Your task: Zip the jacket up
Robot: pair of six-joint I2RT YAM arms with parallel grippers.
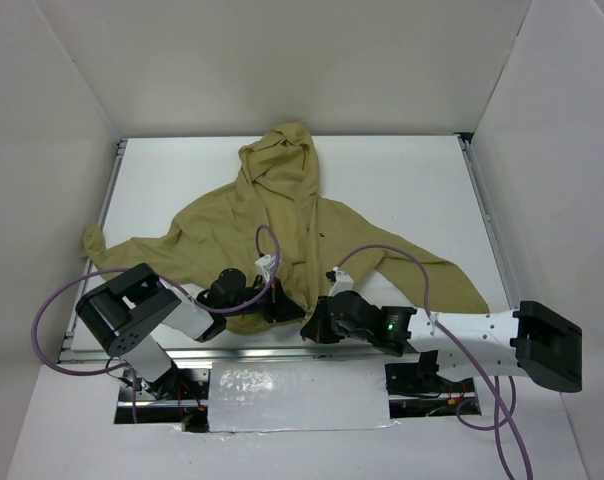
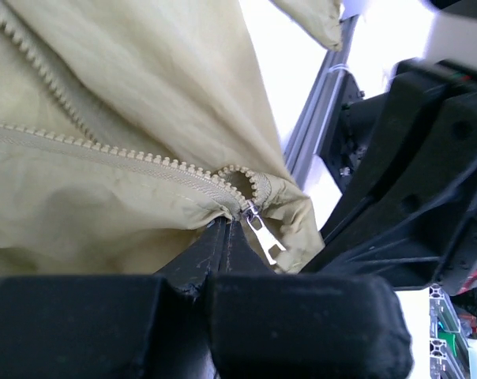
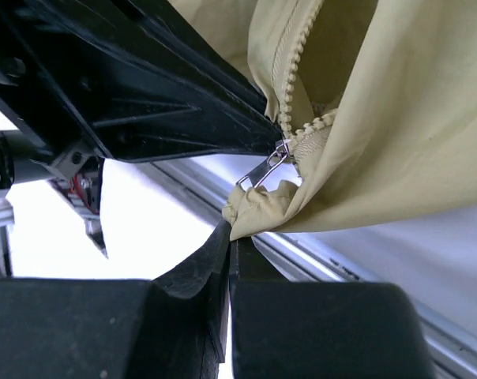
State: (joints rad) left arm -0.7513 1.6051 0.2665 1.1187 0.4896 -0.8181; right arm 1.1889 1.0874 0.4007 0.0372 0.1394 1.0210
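Note:
The olive-tan jacket [image 1: 222,235] lies spread on the white table, hood toward the back, sleeves out to both sides. Its zipper is open, with the silver slider [image 2: 250,212] and pull tab [image 2: 267,239] at the bottom hem. My left gripper [image 1: 286,306] is shut on the jacket fabric just beside the slider, in the left wrist view [image 2: 226,226]. My right gripper [image 1: 310,328] is shut on the bunched hem corner [image 3: 258,209] just below the pull tab [image 3: 261,171], and its fingertips [image 3: 233,237] meet there. The two grippers are close together at the hem.
An aluminium rail [image 3: 333,264] runs along the table's near edge under the hem. A silvery sheet [image 1: 297,395] lies between the arm bases. Purple cables [image 1: 267,240] loop over the jacket. White walls enclose the table on three sides.

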